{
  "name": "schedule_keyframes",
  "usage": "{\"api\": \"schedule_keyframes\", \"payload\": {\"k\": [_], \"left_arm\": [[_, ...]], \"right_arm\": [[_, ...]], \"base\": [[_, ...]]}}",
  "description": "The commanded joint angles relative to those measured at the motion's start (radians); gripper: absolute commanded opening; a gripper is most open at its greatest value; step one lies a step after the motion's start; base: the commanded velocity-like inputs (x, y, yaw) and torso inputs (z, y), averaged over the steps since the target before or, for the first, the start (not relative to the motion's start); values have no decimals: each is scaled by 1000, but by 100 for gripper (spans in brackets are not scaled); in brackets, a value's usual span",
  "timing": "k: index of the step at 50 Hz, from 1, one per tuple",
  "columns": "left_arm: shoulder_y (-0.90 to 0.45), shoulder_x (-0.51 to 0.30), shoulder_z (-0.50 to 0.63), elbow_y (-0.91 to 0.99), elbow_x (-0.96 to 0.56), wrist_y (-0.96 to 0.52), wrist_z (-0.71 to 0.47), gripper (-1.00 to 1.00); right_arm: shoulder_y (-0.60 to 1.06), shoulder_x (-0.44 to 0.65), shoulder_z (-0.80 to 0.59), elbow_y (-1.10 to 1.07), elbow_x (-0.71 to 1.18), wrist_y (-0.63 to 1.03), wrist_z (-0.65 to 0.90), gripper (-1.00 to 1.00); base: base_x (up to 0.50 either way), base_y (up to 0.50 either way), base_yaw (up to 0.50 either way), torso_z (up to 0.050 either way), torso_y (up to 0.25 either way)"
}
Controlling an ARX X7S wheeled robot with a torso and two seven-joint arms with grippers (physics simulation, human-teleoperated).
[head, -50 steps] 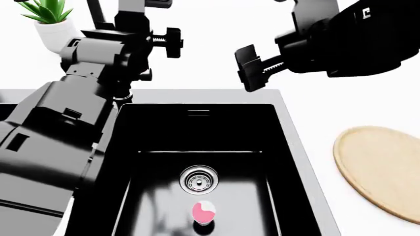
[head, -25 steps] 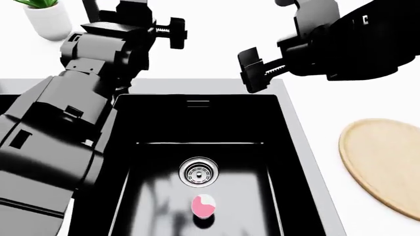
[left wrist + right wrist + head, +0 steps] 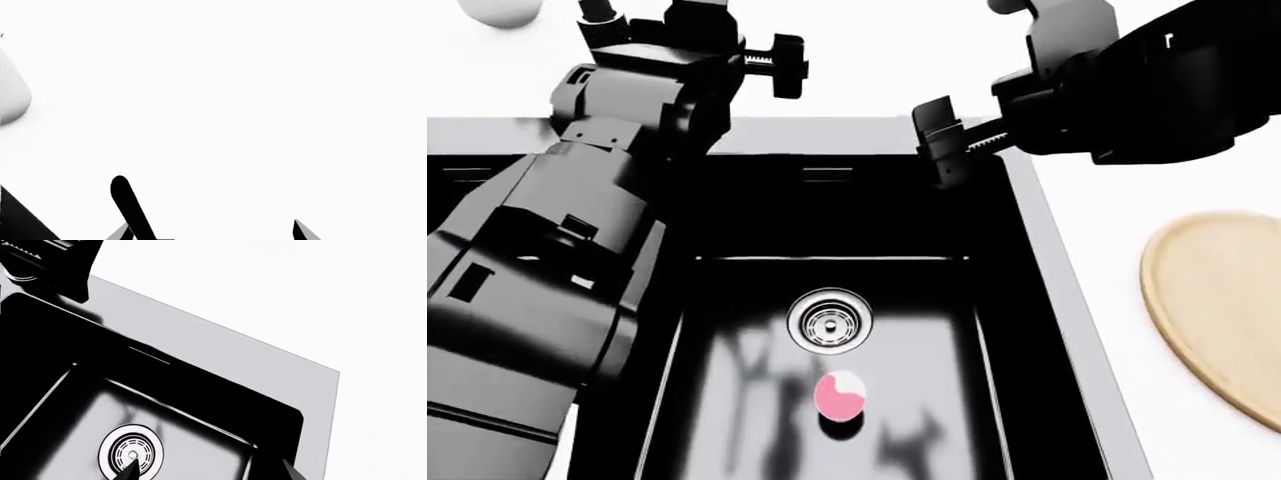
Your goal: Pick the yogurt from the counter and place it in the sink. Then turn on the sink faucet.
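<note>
The yogurt [image 3: 839,395] is lying in the sink [image 3: 1054,300], just in front of the drain [image 3: 829,322]: a small pink cup with a white top, probably light and slick, best pinched around its sides. Farther back, the right gripper [image 3: 941,140] is hovering open and empty. The left gripper [image 3: 777,65] is holding nothing; its jaws appear parted. The faucet isn't clearly showing.

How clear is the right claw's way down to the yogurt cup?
Probably clear. The right claw hangs open over the back rim of the sink, and the yogurt cup sits alone in the basin near the drain, with nothing between them.
</note>
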Motion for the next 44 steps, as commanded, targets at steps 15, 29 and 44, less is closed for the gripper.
{"api": "schedule_keyframes", "payload": {"k": [15,29,44], "left_arm": [[-9,0,147,7,-119,26,75,100],[-19,0,400,32,-343,65,156,100],[-33,0,496,11,-448,93,150,100]], "right_arm": [[6,-5,-3,12,-3,-7,-9,100],[0,-6,-3,20,-8,-13,-14,100],[-2,-12,-7,26,-16,-12,-17,100]], "base": [[0,0,0,0,0],[0,0,0,0,0],[0,0,0,0,0]]}}
